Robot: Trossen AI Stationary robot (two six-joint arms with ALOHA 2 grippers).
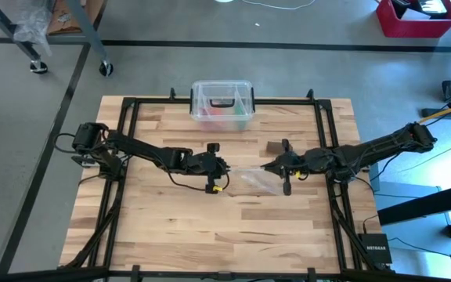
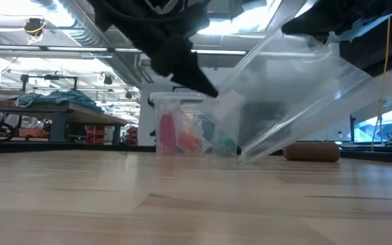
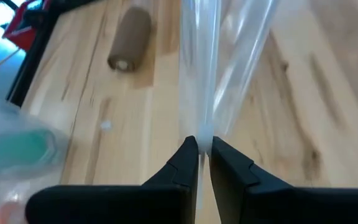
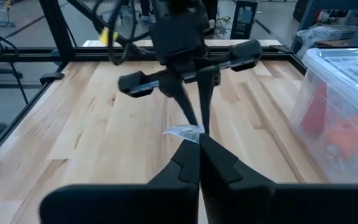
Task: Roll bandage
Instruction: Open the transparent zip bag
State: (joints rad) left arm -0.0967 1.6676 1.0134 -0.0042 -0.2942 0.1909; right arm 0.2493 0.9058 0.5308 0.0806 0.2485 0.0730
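Pinched between the left gripper's (image 3: 204, 149) two dark fingers (image 3: 185, 158), low in the centre of the left wrist frame, is an edge of the clear plastic bag (image 3: 219, 74); the fingers stand almost together with only the thin film between them. Opposite it, the right gripper (image 4: 197, 142) is closed on the other end of the same bag, its fingers (image 4: 213, 158) pressed together at the lower centre of the right wrist frame, with a crumpled bit of film showing at their tips.

In the high view the two grippers face each other at mid-frame, the bag (image 1: 255, 178) stretched between them above the wooden tabletop (image 1: 233, 235). The low view shows the bag (image 2: 298, 88) hanging slanted from upper right down to centre, its lower edge close to the boards.

The bandage (image 3: 129, 38), a small brown roll, lies on the tabletop at the upper left of the left wrist frame, apart from both grippers; in the low view it (image 2: 312, 151) sits right of centre.

A clear plastic box (image 1: 222, 104) with coloured contents stands at the upper centre of the high view.
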